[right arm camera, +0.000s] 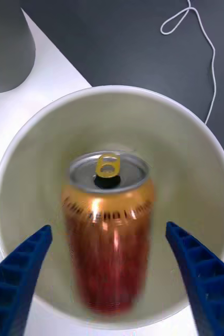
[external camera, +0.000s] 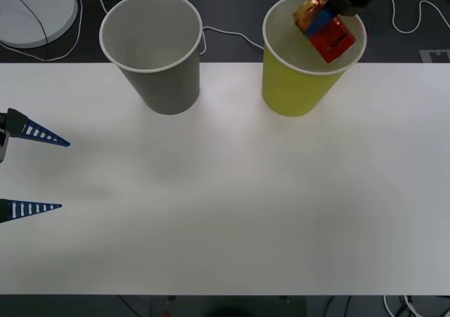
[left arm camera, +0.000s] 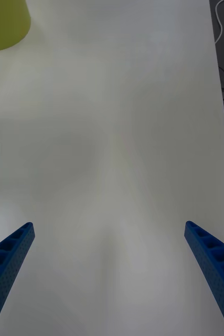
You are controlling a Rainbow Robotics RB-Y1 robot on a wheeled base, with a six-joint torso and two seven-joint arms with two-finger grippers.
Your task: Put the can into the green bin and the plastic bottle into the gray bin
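I have the right gripper (right arm camera: 109, 262) positioned over the mouth of the green bin (external camera: 299, 85), at the far right side of the white table (external camera: 232, 190). Its blue fingers (right arm camera: 17, 268) are spread wide, one on each side of the can (right arm camera: 109, 231), with a clear gap on both sides, so nothing is gripping it. The can sits within the cup's rim, tab end facing the wrist camera, and its body is smeared, which I read as it dropping free into the cup. From the front, the can (external camera: 325, 27) looks tilted inside the rim, partly covered by the dark gripper body, so I cannot tell whether it touches the wall.

The left gripper (external camera: 31, 171) waits raised at the table's near left edge, fingers apart and holding nothing, presumably kept out of the way.

The gray bin (external camera: 156, 57) stands to the left of the green one, well apart. No plastic bottle is on the table, so that half of the task has nothing to act on here. The bottom of the gray cup is hidden from me.
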